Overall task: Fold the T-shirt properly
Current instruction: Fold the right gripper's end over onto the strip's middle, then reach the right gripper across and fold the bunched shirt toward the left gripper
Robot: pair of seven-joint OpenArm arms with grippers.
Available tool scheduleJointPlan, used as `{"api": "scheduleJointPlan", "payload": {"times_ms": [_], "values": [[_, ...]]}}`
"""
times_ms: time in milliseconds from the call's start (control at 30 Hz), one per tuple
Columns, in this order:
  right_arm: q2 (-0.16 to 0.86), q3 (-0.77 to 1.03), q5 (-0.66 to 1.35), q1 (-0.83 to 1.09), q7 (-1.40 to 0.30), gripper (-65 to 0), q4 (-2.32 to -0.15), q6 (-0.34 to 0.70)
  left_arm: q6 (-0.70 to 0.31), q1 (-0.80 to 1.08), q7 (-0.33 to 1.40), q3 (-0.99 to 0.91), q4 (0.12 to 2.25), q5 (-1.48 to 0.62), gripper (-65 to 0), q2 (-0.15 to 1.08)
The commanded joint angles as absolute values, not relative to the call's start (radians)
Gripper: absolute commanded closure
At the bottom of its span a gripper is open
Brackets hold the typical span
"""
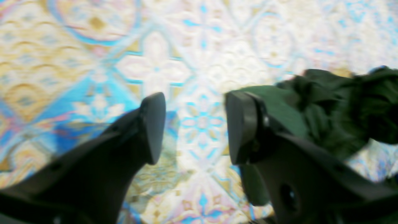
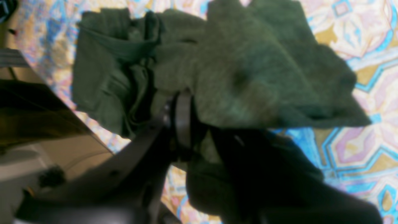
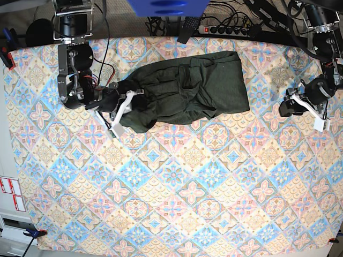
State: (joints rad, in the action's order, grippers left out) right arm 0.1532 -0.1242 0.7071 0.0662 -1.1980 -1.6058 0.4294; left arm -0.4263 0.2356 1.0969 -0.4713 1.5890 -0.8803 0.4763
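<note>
lying bunched on the patterned tablecloth [image 3: 161,214] toward the far side of the table, the t-shirt [image 3: 198,91] is a dark olive-green heap, wider and flatter at the end nearer the left arm and crumpled into folds at the end nearer the right arm. the right gripper [image 2: 199,124] is at that crumpled end, its jaws narrowed on a fold of the shirt; in the right wrist view one dark finger [image 2: 183,121] presses against the knit while the other is buried under cloth, and the fabric spreads away from the grip across the top of the picture. in the base view the right arm's white-trimmed gripper sits at the shirt's edge on the view's left. the left gripper [image 1: 194,127] is well apart from the garment, over bare tablecloth near the table's edge on the base view's right, its jaws partly open with nothing between them. in the left wrist view, which is blurred, a dark green bunch of cloth shows behind the finger on the picture's right, not between the pads [image 1: 154,127].
</note>
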Motion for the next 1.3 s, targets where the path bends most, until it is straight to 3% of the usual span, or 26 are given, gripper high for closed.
{"api": "scheduleJointPlan", "payload": {"times_ms": [0, 267, 800, 1000, 1167, 1267], "values": [[0.143, -0.142, 0.737, 0.047, -1.181, -8.8, -1.641, 0.437, -0.432, 0.229, 1.082, -0.49, 1.603, -0.863, -31.7, 0.492], [0.096, -0.255, 0.734, 0.044, -1.181, -9.0, -1.695, 0.438, -0.432, 0.232, 1.087, -0.489, 1.603, -0.822, -31.7, 0.49], [0.096, -0.552, 0.704, -0.159, -1.233, -9.1, -1.689, 0.44, -0.432, 0.251, 1.089, -0.481, 1.603, -0.82, -31.7, 0.489], [0.09, -0.736, 0.608, -0.251, -1.228, -9.1, -1.636, 0.581, -0.43, 0.251, 1.086, -0.45, 1.603, -0.82, -31.7, 0.464], [0.048, -0.811, 0.601, -0.275, -1.224, -9.4, -1.572, 0.59, -0.429, 0.251, 1.084, -0.432, 1.603, -0.82, -31.7, 0.45], [0.044, -0.835, 0.601, -0.278, -1.222, -14.2, -1.557, 0.59, -0.429, 0.251, 1.086, -0.432, 1.603, -0.82, -31.7, 0.43]]}}
